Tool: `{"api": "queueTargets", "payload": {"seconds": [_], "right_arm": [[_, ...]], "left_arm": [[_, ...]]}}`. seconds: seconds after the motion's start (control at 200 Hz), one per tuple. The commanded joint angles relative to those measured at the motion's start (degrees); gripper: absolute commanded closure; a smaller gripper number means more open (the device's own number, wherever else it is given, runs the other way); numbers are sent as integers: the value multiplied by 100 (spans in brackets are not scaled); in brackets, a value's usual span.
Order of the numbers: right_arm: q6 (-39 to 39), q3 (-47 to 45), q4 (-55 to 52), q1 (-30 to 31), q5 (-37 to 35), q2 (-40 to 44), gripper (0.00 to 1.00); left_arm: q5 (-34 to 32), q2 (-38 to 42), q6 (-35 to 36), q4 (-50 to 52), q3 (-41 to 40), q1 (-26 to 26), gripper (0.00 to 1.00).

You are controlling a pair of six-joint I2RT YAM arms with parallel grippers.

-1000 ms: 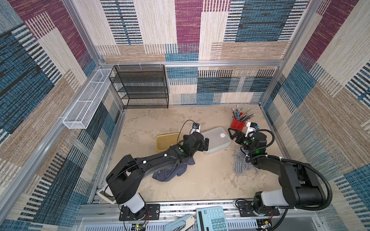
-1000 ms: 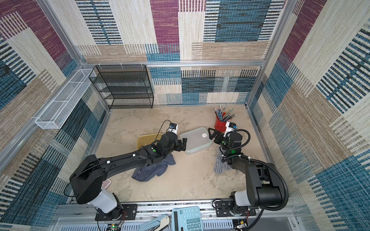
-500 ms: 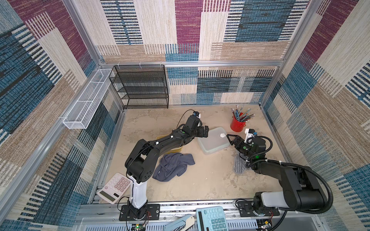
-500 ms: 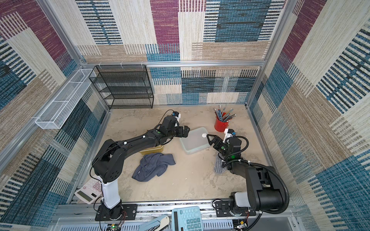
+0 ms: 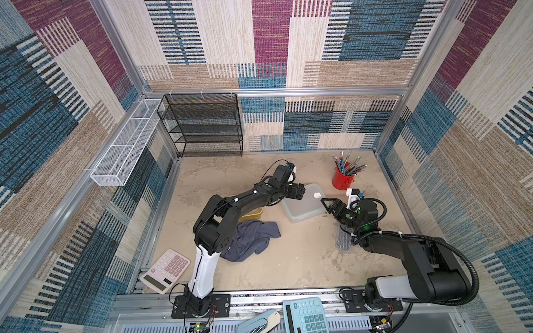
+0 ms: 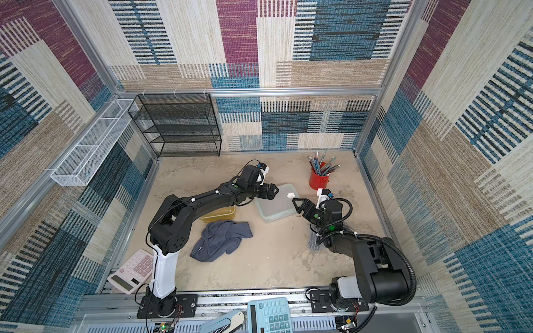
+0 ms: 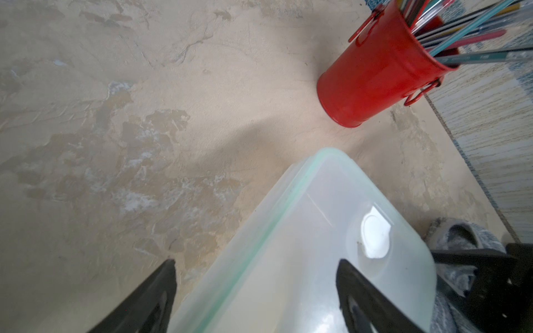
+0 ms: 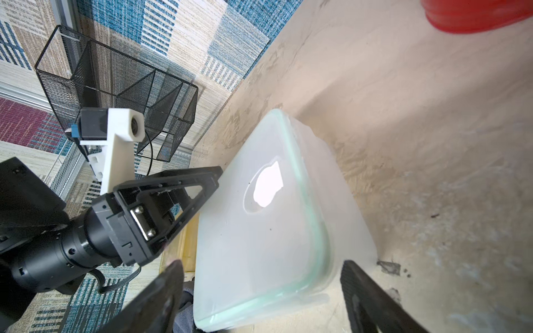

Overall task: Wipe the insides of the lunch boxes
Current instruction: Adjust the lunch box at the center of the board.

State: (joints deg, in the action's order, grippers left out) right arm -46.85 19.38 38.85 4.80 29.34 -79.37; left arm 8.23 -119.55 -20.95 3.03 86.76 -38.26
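Note:
The clear frosted lunch box (image 5: 302, 206) (image 6: 275, 205) lies lid-on in mid table. My left gripper (image 5: 298, 191) (image 6: 272, 191) hangs open at its far left corner. In the left wrist view the box (image 7: 317, 230) runs between the spread fingers, one fingertip (image 7: 344, 266) over the lid. My right gripper (image 5: 326, 203) (image 6: 297, 203) is open at the box's right side. Its fingers straddle a corner of the box (image 8: 274, 216) with gaps on both sides. The amber lunch box (image 5: 252, 214) (image 6: 220, 213) sits left of it, partly hidden by my left arm.
A grey-blue towel (image 5: 251, 240) lies crumpled in front of the amber box. A red pencil cup (image 5: 341, 180) stands behind the right gripper. A striped grey cloth (image 5: 343, 239) lies under my right arm. A pink calculator (image 5: 165, 271) is front left, a black mesh rack (image 5: 204, 125) at the back.
My left arm came down at the clear box's far left corner. My right gripper came forward from the red cup to the box's right side.

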Motion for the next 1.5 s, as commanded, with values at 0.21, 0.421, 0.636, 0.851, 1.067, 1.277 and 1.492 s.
{"api": "queueTargets", "payload": {"seconds": [0.21,0.421,0.636,0.851,1.067,1.277,1.492], "right_arm": [[391,195,-1023,4,-891,530,11],[939,587,-1503,5,-1465,473,10],[1189,973,-1520,4,-1535,83,13],[1301,1208,-1599,4,-1188,-329,21],[1352,1062,-1850,4,-1211,-50,22],[1559,941,-2347,4,-1409,358,21],[1915,979,-2891,4,-2143,779,12]], "left_arm": [[-1068,1084,-614,-161,-903,34,5],[-782,1479,-1576,283,-1109,20,4],[-555,1406,-3091,123,-1695,-199,5],[-361,1052,-3259,-206,-1448,-292,6],[144,370,-3176,-467,-770,-222,9],[703,-394,-3073,-496,392,117,11],[633,-653,-2612,430,1319,310,9]]}}
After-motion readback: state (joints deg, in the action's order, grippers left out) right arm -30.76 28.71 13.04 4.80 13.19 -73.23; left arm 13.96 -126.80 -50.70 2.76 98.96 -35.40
